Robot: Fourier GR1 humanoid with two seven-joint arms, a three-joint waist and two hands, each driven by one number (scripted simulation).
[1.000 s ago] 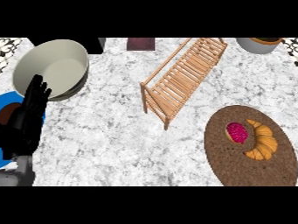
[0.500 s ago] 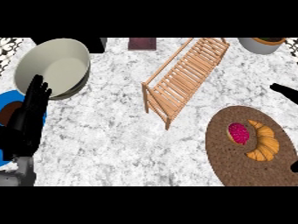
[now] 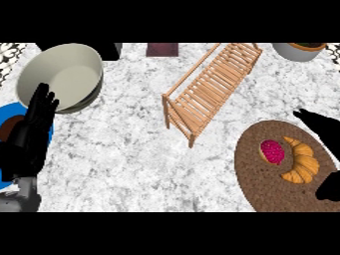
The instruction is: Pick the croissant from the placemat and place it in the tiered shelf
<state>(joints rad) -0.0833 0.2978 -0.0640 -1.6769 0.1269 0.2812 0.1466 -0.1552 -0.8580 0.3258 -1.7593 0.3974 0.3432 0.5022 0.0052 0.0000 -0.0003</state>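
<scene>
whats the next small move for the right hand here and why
Probably shift the right hand a little to the left and down over the croissant. The croissant lies untouched on the brown placemat, beside a pink item, and the hand is open just to its right, holding nothing. The wooden tiered shelf has no croissant in it. The left hand rests open at the left edge.

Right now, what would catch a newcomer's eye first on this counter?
Probably the golden croissant beside a pink-red item on the brown placemat at lower right, with the right hand spread open over it. Next, the wooden tiered shelf slanting across the middle.
</scene>
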